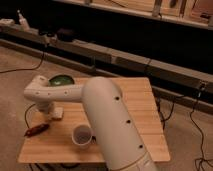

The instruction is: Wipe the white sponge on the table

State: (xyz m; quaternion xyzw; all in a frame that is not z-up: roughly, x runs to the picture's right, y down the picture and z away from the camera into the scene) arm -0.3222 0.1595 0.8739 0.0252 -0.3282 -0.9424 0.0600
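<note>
The robot's white arm (pixel 107 117) rises from the near edge of the table (pixel 142 105), bends at a thick elbow over the middle of the top, and reaches left with its forearm across the wooden planks. At the far left the wrist turns downward, and the gripper (pixel 46 113) sits low over the left part of the table, pointing at the surface. The white sponge (pixel 58 114) is just beside the gripper, on its right, and touches it. Whether the gripper is wide, narrow or clamped on the sponge cannot be told from this angle. A green bowl (pixel 60 81) stands at the far left corner of the table, behind the forearm. A white cup (pixel 81 135) stands upright nearer the front, close against the upper arm. A small reddish-brown object (pixel 37 130) lies at the left edge of the table, apart from the sponge and the cup. Behind the table a long low ledge (pixel 125 60) runs along a dark wall, and cables (pixel 192 125) trail over the floor on the right.
</note>
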